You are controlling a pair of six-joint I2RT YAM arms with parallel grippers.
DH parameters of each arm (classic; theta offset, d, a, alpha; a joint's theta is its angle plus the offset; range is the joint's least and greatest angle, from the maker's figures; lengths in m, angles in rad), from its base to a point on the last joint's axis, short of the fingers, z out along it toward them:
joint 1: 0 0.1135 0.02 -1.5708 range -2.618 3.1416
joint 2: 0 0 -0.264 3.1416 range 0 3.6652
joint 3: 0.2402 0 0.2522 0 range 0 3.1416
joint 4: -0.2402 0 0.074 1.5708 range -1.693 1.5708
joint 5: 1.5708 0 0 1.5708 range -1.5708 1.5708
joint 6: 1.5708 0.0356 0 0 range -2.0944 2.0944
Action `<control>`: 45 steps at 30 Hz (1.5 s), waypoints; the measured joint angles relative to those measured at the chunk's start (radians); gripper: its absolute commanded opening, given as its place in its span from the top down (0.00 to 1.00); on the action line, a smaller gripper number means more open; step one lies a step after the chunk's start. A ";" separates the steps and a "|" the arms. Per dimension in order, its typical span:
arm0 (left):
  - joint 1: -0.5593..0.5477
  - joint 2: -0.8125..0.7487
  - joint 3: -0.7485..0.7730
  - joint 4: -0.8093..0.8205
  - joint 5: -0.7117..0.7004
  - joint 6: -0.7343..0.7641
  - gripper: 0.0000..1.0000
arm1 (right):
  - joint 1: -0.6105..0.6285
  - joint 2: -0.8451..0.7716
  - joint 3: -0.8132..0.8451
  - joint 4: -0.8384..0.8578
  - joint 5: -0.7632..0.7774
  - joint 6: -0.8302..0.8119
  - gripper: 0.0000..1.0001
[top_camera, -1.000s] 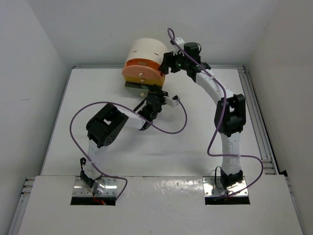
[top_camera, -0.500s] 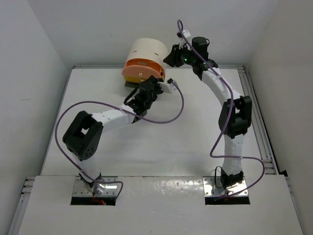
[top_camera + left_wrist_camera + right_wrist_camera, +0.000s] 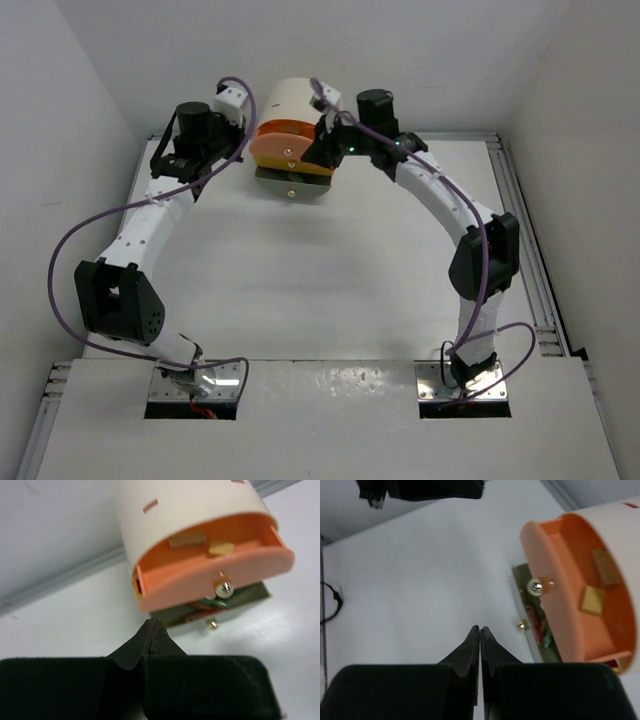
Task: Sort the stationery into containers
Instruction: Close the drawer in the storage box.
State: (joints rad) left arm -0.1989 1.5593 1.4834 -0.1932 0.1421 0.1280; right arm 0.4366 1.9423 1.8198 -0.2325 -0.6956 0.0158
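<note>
Left wrist view: the left gripper [image 3: 151,626] has its two black fingers pressed together with nothing between them. The tips sit close under the front of the peach drawer [image 3: 215,567]; whether they touch it cannot be told.
Right wrist view: the right gripper [image 3: 480,632] is likewise closed on nothing. It hangs over bare table [image 3: 420,580], beside the drawer fronts and apart from them.
Cabinet: the cream, arch-topped cabinet [image 3: 295,100] stands at the far edge of the table, with the peach drawer standing out from its face.
Stationery, upper: a tan piece [image 3: 187,538] and a cream piece [image 3: 221,548] lie near each other inside the peach drawer.
Stationery, lower: red and green items [image 3: 540,630] show in the lower drawer [image 3: 250,597], which is olive-toned, also out, and half covered by the peach one.
Knobs: one round metal knob [image 3: 223,587] is on the peach front and a smaller knob [image 3: 213,624] is on the lower front.
Wrist views only: drawer contents, which are too small to make out from above.
Top external view only: both arms reach to the cabinet, one at each side of it. An orange band [image 3: 288,129] lies above the peach drawer, and purple cables [image 3: 70,250] loop along the arms.
Surface: white and matt, with a metal rail [image 3: 525,240] along the right edge.
Room: plain pale walls [image 3: 60,120] close in on three sides.
</note>
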 measured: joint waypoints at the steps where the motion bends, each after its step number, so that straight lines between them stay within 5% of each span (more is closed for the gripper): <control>1: 0.024 -0.015 -0.025 -0.012 0.038 -0.034 1.00 | 0.027 0.000 0.000 -0.025 0.019 -0.042 1.00; 8: 0.122 -0.063 -0.219 0.015 0.329 -0.208 1.00 | 0.192 0.030 -0.023 -0.028 0.236 -0.242 1.00; 18: 0.256 -0.036 -0.488 0.327 0.595 -0.568 1.00 | 0.160 0.289 0.089 0.089 0.543 -0.338 1.00; 28: 0.202 0.027 -0.734 0.715 0.535 -0.920 1.00 | 0.142 0.347 0.112 0.221 0.679 -0.364 0.92; 39: 0.120 0.270 -0.719 0.924 0.420 -1.098 1.00 | 0.141 0.312 0.110 0.318 0.640 -0.260 0.79; 42: 0.103 0.349 -0.719 1.012 0.385 -1.172 1.00 | 0.139 0.299 0.127 0.347 0.624 -0.238 0.56; 45: 0.084 0.387 -0.719 1.078 0.349 -1.220 1.00 | 0.140 0.295 0.146 0.417 0.615 -0.230 0.47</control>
State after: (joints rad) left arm -0.1150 1.9465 0.7643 0.8848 0.4911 -1.0916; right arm 0.5762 2.2375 1.9659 0.1841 -0.0811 -0.2138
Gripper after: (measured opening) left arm 0.013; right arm 0.475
